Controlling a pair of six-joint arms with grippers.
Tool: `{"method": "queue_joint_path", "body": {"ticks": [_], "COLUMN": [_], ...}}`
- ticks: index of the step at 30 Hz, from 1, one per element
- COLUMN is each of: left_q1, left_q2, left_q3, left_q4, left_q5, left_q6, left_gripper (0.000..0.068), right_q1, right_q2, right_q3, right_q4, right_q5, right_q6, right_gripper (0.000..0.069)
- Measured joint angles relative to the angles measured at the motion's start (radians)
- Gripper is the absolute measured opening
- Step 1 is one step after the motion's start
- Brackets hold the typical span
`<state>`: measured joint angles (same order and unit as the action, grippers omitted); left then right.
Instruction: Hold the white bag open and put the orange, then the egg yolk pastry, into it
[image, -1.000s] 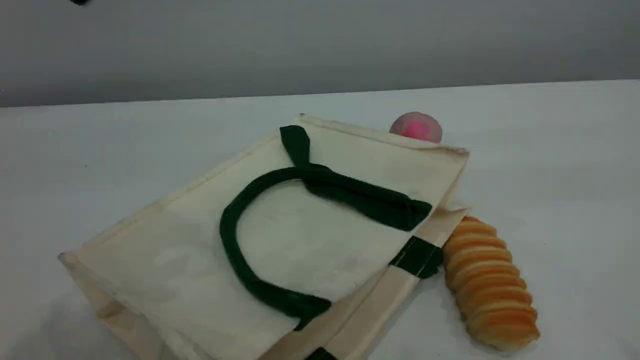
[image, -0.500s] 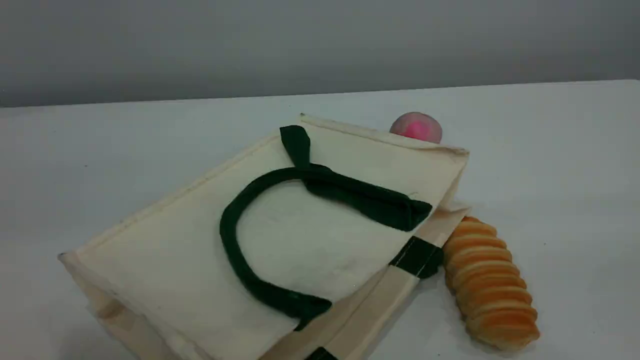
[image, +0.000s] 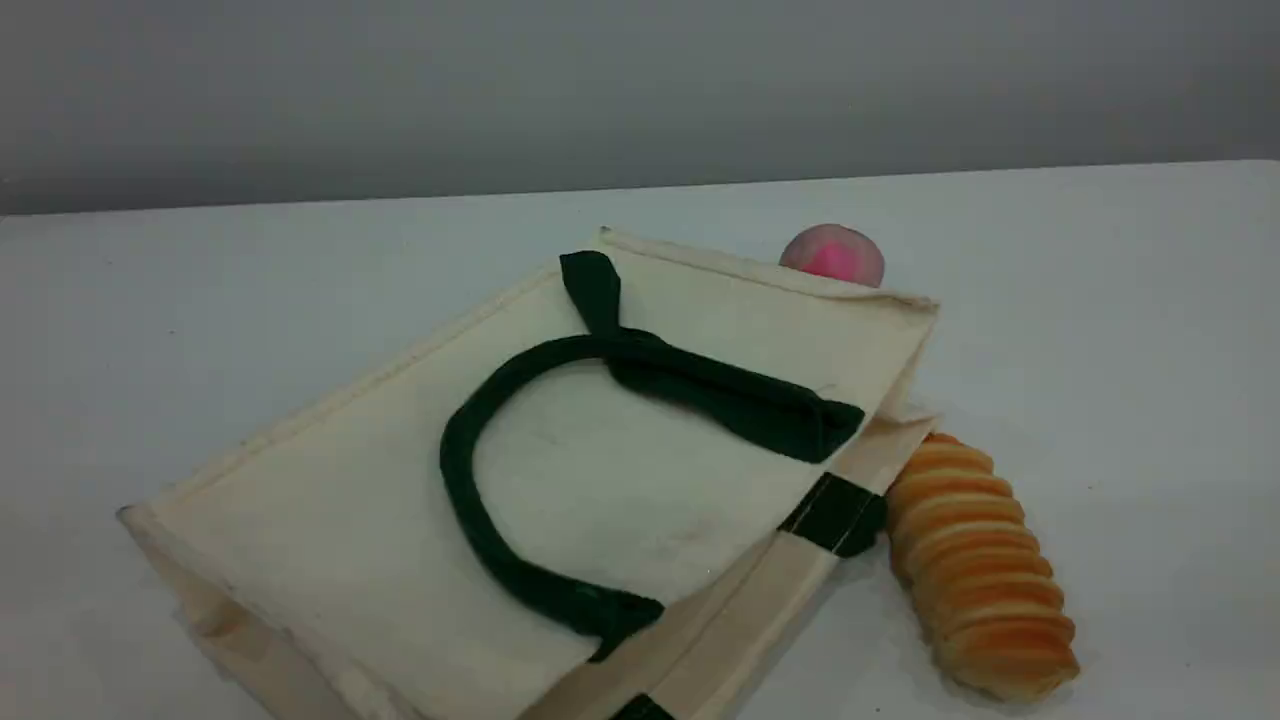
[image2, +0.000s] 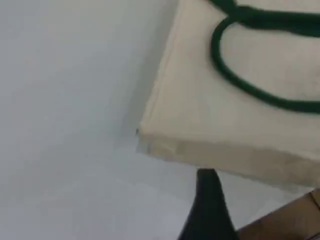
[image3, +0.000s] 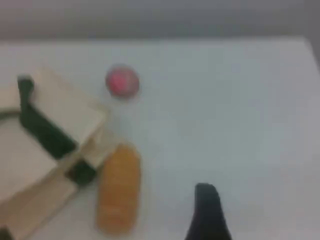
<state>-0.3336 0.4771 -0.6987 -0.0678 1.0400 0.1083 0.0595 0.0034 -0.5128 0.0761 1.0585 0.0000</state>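
Note:
The white bag lies flat on its side across the middle of the table, with its dark green handle looped over the top face. Its mouth faces right and is closed flat. The orange and the egg yolk pastry are in view. Neither arm shows in the scene view. The left gripper's dark fingertip hangs above the table just off a corner of the bag, touching nothing. High over bare table, right of the bag, the right gripper's fingertip holds nothing.
The orange, a pink-centred ball, sits behind the bag's far right corner. The egg yolk pastry, a long ridged golden bread, lies against the bag's right edge. Both also show in the right wrist view, the ball and the bread. A brown surface fills the left wrist view's bottom right corner.
A dark bit of arm at the scene view's top left edge has gone out of view, and a faint shadow over the bag's left part has cleared. The bag, ball and bread have not moved.

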Motion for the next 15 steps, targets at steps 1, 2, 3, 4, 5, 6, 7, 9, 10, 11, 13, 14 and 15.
{"method": "queue_joint_path", "body": {"ticks": [1, 2, 3, 4, 5, 6, 7, 9, 10, 11, 13, 14, 15], "left_q1": [0.0, 0.0, 0.0, 0.0, 0.0, 0.0, 0.0, 0.0, 0.0, 0.0, 0.0, 0.0, 0.0], "left_q2": [-0.027, -0.055, -0.077, -0.102, -0.128, -0.153, -0.173, -0.215, -0.23, -0.247, -0.271, -0.279, -0.287], "left_q3": [0.022, 0.048, 0.073, 0.094, 0.119, 0.144, 0.162, 0.172, 0.168, 0.168, 0.168, 0.171, 0.177], "left_q4": [0.0, -0.001, -0.001, -0.001, -0.001, -0.001, -0.001, -0.001, 0.001, 0.008, 0.028, 0.035, 0.042], "left_q5": [-0.004, -0.005, -0.005, -0.011, -0.027, -0.038, -0.036, -0.034, -0.035, -0.038, 0.004, 0.026, 0.035], "left_q6": [-0.008, -0.008, -0.008, -0.012, -0.014, -0.015, -0.015, -0.013, -0.012, -0.012, -0.012, -0.012, -0.012], "left_gripper": [0.0473, 0.0473, 0.0473, 0.0473, 0.0473, 0.0473, 0.0473, 0.0473, 0.0473, 0.0473, 0.047, 0.0469, 0.0468], "right_q1": [0.0, 0.0, 0.0, 0.0, 0.0, 0.0, 0.0, 0.0, 0.0, 0.0, 0.0, 0.0, 0.0], "right_q2": [-0.005, -0.005, -0.005, -0.005, -0.005, -0.005, -0.005, -0.004, -0.003, -0.003, -0.003, -0.003, -0.003], "right_q3": [0.002, 0.003, 0.005, 0.005, 0.005, 0.005, 0.005, 0.005, 0.005, 0.005, 0.006, 0.006, 0.006], "right_q4": [-0.006, -0.011, -0.013, -0.015, -0.016, -0.023, -0.024, -0.024, -0.024, -0.023, -0.023, -0.023, -0.023], "right_q5": [-0.001, 0.004, 0.003, 0.009, 0.009, 0.009, 0.009, 0.009, 0.008, 0.008, 0.008, 0.008, 0.008], "right_q6": [0.0, 0.0, 0.0, 0.0, 0.0, 0.0, 0.0, 0.0, 0.0, 0.0, 0.0, 0.0, 0.0], "right_gripper": [0.0456, 0.0456, 0.0456, 0.0456, 0.0456, 0.0456, 0.0456, 0.0456, 0.0456, 0.0456, 0.0456, 0.0456, 0.0456]}}
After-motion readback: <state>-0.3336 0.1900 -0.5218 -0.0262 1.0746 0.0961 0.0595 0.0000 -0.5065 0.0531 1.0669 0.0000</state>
